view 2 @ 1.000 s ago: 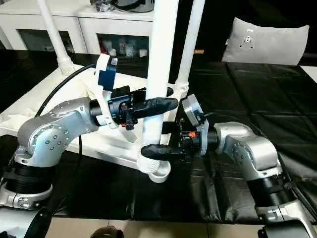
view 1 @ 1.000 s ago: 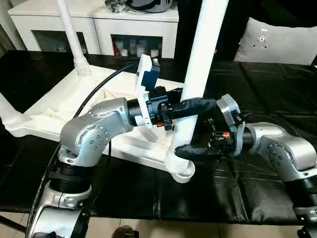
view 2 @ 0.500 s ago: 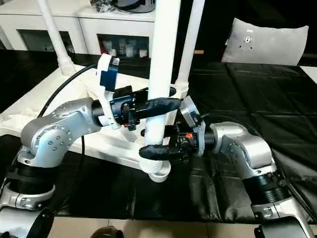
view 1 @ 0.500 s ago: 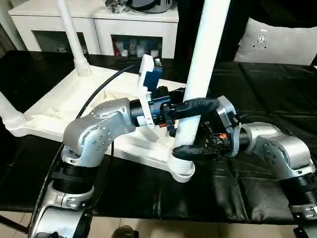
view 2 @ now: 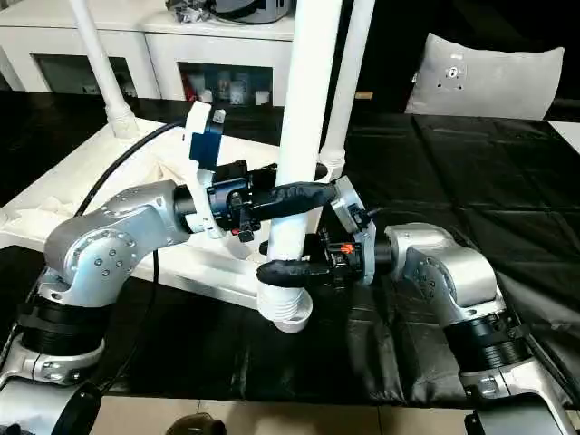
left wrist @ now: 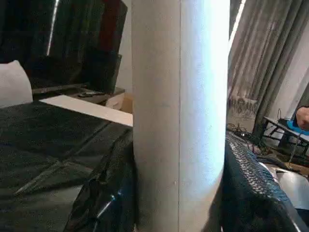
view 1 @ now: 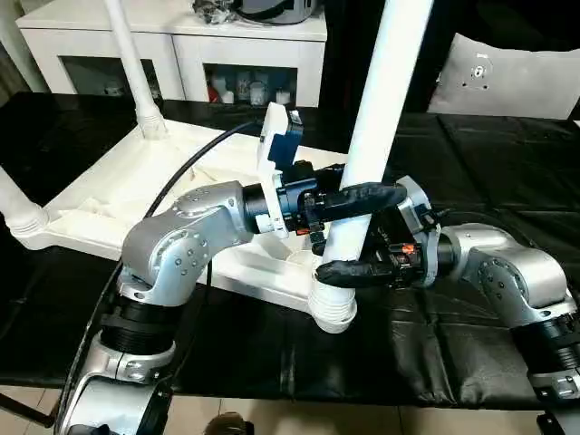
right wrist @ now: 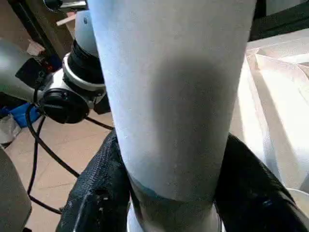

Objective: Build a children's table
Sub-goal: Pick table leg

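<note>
- The left gripper (view 1: 349, 201) is clamped on the leg (view 1: 376, 136) partway up its length, one black finger on each side — the left wrist view shows both hugging the white shaft.
- The right gripper (view 1: 349, 272) sits lower on the same leg, just above the corner socket (view 1: 333, 308); its fingers are wrapped around the shaft and look snug on it.
- The leg stands nearly upright, long axis leaning slightly toward the top right of the head views, its thick end seated in that nearest socket.
- The tabletop (view 1: 118, 195) lies upside down on the black cloth (view 1: 471, 163) — two other legs (view 1: 131, 63) already rise from far corners.
- The next move, I judge, runs straight down the leg's axis.
</note>
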{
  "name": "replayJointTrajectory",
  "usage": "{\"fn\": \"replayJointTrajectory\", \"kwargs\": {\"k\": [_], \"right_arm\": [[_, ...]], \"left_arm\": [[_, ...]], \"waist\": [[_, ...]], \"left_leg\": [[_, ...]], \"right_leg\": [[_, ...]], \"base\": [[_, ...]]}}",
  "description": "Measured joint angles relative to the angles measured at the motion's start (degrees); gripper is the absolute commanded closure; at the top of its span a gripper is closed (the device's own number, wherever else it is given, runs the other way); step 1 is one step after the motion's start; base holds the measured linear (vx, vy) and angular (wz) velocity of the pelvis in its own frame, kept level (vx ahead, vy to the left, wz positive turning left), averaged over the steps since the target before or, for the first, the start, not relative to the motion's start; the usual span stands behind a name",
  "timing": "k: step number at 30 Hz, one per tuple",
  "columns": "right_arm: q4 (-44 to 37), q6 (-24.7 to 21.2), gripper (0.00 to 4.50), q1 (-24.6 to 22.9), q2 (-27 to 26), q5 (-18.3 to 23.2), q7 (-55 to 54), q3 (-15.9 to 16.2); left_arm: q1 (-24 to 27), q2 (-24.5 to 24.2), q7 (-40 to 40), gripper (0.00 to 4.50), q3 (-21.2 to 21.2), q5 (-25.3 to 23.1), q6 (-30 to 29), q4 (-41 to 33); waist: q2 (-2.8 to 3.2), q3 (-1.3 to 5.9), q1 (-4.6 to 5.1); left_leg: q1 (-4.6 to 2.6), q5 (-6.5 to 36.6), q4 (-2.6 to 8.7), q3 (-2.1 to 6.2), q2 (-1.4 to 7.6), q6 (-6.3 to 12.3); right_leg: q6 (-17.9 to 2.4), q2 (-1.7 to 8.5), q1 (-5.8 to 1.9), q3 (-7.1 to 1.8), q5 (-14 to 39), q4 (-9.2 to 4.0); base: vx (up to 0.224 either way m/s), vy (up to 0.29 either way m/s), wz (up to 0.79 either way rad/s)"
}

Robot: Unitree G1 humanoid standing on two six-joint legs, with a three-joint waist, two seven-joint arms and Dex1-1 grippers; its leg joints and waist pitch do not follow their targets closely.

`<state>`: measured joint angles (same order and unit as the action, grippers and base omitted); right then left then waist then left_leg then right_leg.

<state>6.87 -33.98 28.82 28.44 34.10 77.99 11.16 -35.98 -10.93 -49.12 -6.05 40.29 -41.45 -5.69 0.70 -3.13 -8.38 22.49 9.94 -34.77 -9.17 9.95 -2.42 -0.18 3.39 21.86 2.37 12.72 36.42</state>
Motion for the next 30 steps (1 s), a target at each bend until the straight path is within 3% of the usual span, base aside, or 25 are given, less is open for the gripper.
{"fn": "replayJointTrajectory", "kwargs": {"k": [6, 9, 14, 17, 18, 21, 23, 30], "right_arm": [[0.58, 1.87, 2.59, 0.08, -0.78, -1.04, -0.21, 0.03], [0.73, 0.59, 1.91, 0.44, -0.84, -1.0, -0.29, 0.03], [1.21, -0.67, 1.6, 0.53, -1.83, -0.56, -1.27, -0.03], [1.2, -1.13, 1.6, 0.53, -1.93, 0.2, -1.07, -0.08], [1.19, -1.54, 1.86, 0.53, -1.93, 0.43, -1.0, -0.2], [1.18, -2.37, 1.98, 0.52, -1.75, 0.59, -0.95, -0.5], [1.16, -2.56, 2.34, 0.51, -1.75, 0.59, -0.89, -0.54], [1.04, -1.45, 2.5, 0.5, -1.89, -0.23, -0.75, -0.49]], "left_arm": [[0.0, 0.14, -0.01, 2.69, 0.03, -0.18, 0.43, 0.23], [0.0, 0.11, -0.06, 2.69, 0.04, -0.19, 0.62, 0.5], [0.0, 0.05, -0.05, 2.69, -0.03, -1.19, 0.81, 0.46], [0.0, 0.2, -0.08, 2.69, -0.06, -1.25, 1.42, 0.44], [0.0, 0.21, -0.12, 2.69, -0.14, -1.24, 1.51, 0.41], [0.0, 0.24, -0.48, 2.69, -0.52, -1.18, 1.64, 0.18], [0.0, 0.25, -0.51, 2.69, -0.54, -1.19, 1.64, 0.17], [0.0, 0.2, -0.34, 2.69, -0.49, -1.21, 1.62, 0.24]], "waist": [[0.0, 0.0, 0.04], [0.0, 0.0, 0.04], [0.0, 0.0, 0.05], [0.0, 0.0, 0.01], [0.0, 0.0, 0.03], [0.0, 0.0, 0.03], [0.0, 0.0, 0.06], [0.0, 0.0, 0.05]], "left_leg": [[-0.02, -0.01, -0.01, 0.0, 0.0, -0.01], [-0.02, -0.03, -0.02, 0.0, 0.0, 0.01], [-0.02, -0.04, -0.02, 0.0, 0.01, 0.0], [-0.02, -0.04, -0.03, -0.01, 0.01, 0.0], [-0.02, -0.04, -0.03, -0.01, 0.01, 0.0], [-0.02, -0.04, -0.03, -0.01, 0.01, 0.0], [-0.04, -0.05, -0.03, -0.01, 0.01, -0.01], [-0.07, -0.06, -0.03, -0.01, 0.01, -0.03]], "right_leg": [[0.0, 0.0, 0.0, 0.0, 0.0, 0.05], [0.0, 0.0, 0.0, 0.0, 0.0, 0.05], [0.0, 0.0, 0.01, 0.01, 0.0, 0.08], [0.0, 0.01, 0.01, 0.0, 0.0, 0.08], [0.0, 0.01, 0.01, 0.0, 0.0, 0.08], [0.0, 0.01, 0.01, 0.0, 0.0, 0.11], [0.0, 0.01, 0.01, 0.0, 0.0, 0.13], [0.0, 0.01, 0.01, -0.01, 0.0, 0.16]], "base": [[0.0, 0.0, 0.0], [0.0, 0.0, 0.0], [0.0, 0.0, 0.0], [0.0, 0.0, 0.0], [0.0, 0.0, 0.0], [0.0, 0.0, 0.0], [0.0, 0.0, 0.0], [0.0, 0.0, 0.0]]}}
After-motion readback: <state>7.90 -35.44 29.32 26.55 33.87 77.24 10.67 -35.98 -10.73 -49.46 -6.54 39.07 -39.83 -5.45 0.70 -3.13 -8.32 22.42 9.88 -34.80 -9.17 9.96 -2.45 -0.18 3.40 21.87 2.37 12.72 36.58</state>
